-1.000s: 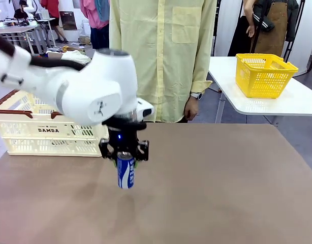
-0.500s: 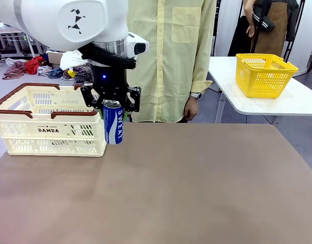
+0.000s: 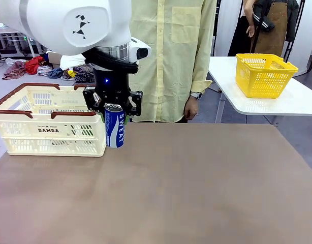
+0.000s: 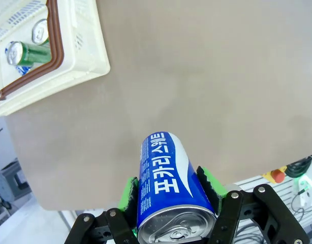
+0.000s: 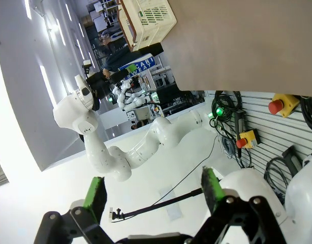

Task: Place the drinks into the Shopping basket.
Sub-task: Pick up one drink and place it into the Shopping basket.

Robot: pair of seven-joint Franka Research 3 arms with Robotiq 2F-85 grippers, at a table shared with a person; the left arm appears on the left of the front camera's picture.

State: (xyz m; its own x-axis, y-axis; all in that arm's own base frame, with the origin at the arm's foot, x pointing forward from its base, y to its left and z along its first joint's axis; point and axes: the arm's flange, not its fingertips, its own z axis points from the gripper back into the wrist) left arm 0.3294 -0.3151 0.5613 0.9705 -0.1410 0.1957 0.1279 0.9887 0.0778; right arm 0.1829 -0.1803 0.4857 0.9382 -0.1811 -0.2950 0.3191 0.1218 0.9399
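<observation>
While gripping blue can [image 3: 114, 129], left gripper [image 3: 114, 108] vertical.

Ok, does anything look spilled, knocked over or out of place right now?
Nothing stands out. The left tool holds the blue can upright beside the Shopping basket, and a green can already lies inside it. The table shows no spills.

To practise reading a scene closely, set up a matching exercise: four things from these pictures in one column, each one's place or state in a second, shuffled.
Things:
1. blue can
2. green can
3. yellow basket
4. right claw

Places or states:
A. on the white side table
B. open, holding nothing
C. lying inside the cream basket
D. gripped in the left claw, above the brown table

Pairs: 1-D, 2-C, 3-A, 4-B
</observation>
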